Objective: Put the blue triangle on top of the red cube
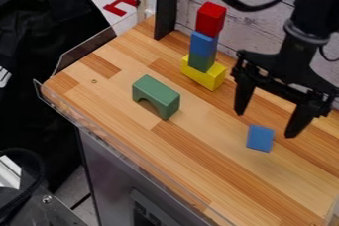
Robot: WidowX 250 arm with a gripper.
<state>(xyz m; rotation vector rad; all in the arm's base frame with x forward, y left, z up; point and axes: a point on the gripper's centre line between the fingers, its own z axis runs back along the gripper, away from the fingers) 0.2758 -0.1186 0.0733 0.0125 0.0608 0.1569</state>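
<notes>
The blue triangle (260,138) lies nearer the camera than the yellow block (210,79) and right of it in view, long axis toward the camera; apex direction indeterminate. Gripper (265,125), right of that block: jaws spread, unloaded.

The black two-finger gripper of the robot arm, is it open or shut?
Open. The gripper stands with its fingers wide apart and holds nothing; the small blue block lies on the wooden counter.

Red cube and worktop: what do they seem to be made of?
The red cube looks like painted wood, with flat, evenly coloured faces and little shine, though plastic is possible. The worktop looks like smooth wood, or a wood-look laminate, given its joined strips in differing brown tones.
</notes>
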